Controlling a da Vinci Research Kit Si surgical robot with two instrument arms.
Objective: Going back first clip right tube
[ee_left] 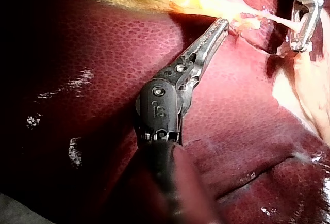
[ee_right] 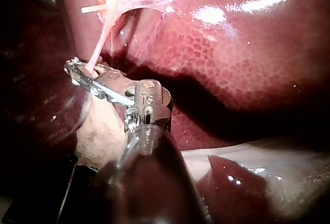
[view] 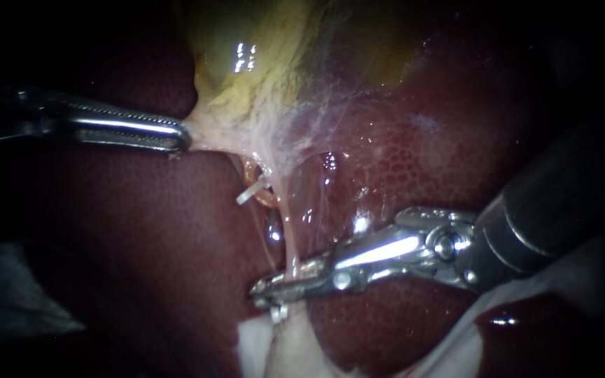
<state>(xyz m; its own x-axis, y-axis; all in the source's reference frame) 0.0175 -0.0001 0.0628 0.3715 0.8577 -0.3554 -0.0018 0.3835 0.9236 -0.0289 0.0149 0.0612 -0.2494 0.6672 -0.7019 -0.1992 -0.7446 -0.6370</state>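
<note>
Half done, by the look of it: right instrument (view: 259, 291) with jaws closed across the right tube (view: 286, 234), low on the strand, well below a white clip (view: 252, 190). No telling about a fresh clip inside those jaws. Next up, probably: ease them apart, then back straight out without snagging. Left instrument (view: 185, 138) clamped on the gallbladder (view: 260, 63) edge, holding tension. Tube itself pale, thin, glossy, stretched tight.
</note>
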